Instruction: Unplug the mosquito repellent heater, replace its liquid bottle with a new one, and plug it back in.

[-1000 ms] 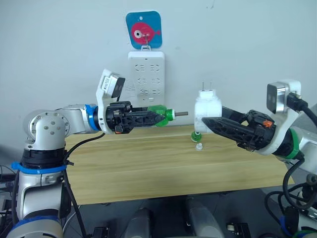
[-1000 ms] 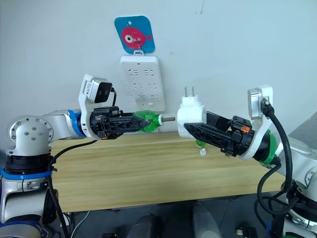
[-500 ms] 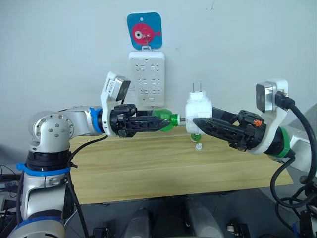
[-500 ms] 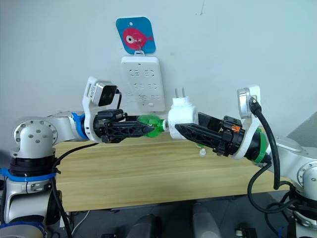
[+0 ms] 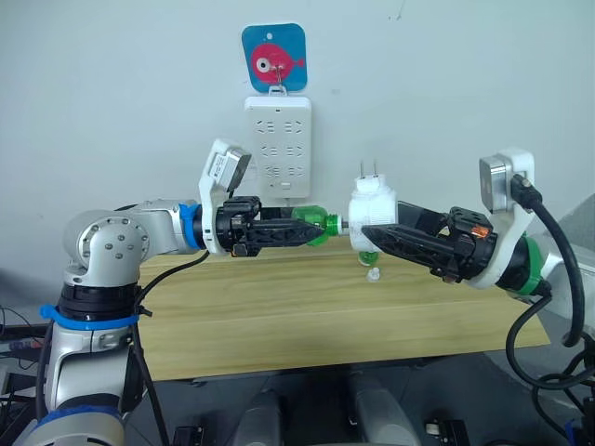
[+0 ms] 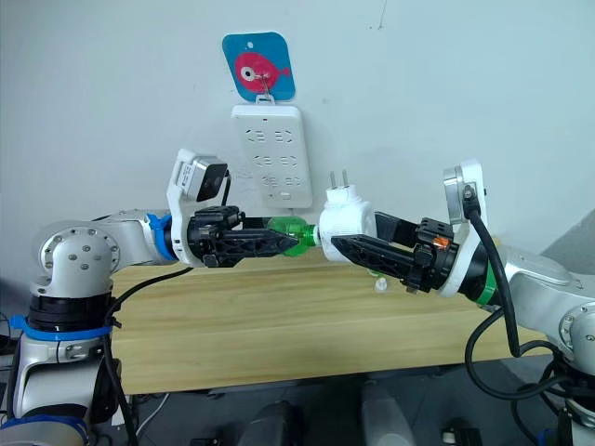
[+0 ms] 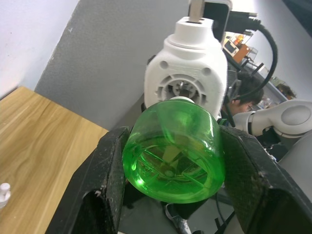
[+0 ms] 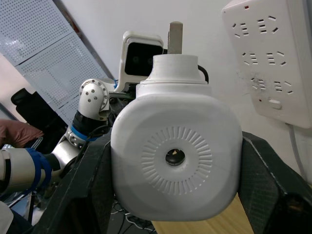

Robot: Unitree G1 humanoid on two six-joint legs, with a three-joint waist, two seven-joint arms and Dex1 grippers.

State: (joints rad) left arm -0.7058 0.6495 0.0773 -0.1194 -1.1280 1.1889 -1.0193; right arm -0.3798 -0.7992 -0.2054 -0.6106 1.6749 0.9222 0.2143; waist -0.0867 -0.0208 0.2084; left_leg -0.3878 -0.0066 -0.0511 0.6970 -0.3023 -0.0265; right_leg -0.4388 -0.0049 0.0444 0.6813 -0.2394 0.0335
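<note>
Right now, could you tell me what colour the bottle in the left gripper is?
The bottle is clear bright green; the left wrist view shows it best.

There is one white heater (image 5: 374, 212), two green bottles (image 5: 310, 226), one white power strip (image 5: 278, 147), one fish picture (image 5: 273, 58), one small cap (image 5: 373, 274), and two grippers.

I'm working in what looks like a robotics lab: a pale wooden bench (image 5: 307, 316) against a bare wall, a power strip (image 5: 277, 147) at 12 o'clock. Perforated panels (image 8: 44, 53) and a seated person (image 7: 243, 100) among cabling show in the wrist views.
</note>
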